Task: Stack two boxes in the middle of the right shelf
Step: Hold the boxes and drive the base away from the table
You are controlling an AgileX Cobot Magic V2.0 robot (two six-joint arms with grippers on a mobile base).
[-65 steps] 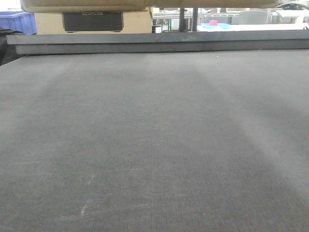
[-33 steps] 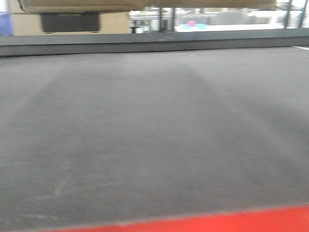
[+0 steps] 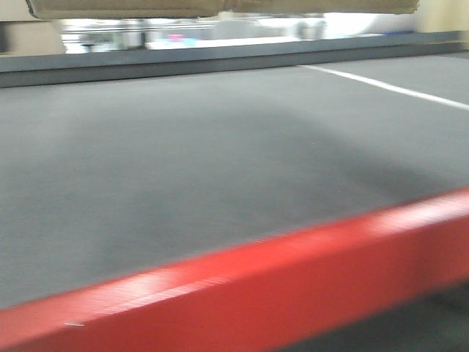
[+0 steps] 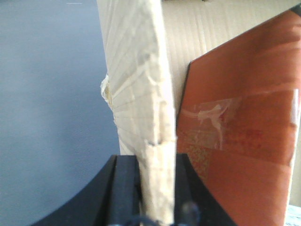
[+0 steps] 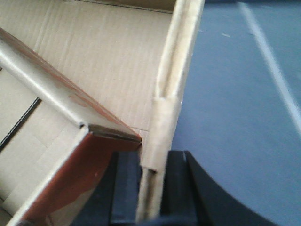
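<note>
A tan cardboard box [image 3: 220, 7] hangs at the top edge of the front view, above the grey table. My left gripper [image 4: 157, 188] is shut on the box's left wall [image 4: 141, 94], one black finger [image 4: 123, 188] on each side. My right gripper [image 5: 153, 188] is shut on the box's right wall [image 5: 178, 70]. Both wrist views look into the open box, where a reddish-brown flap [image 4: 244, 117] shows; it also shows in the right wrist view [image 5: 61, 188]. The steel shelf is out of view; a second box is partly in view beyond the table, at the front view's left edge.
The grey-topped table [image 3: 183, 161] fills the front view, with its red front frame [image 3: 293, 286] slanting across the bottom and a white line [image 3: 388, 86] at the right. Blurred background shows beyond the table's far edge.
The view has pulled back and swung: the table's red frame has risen into the picture and tilted, a white line has appeared at right, and the background items have slid left.
</note>
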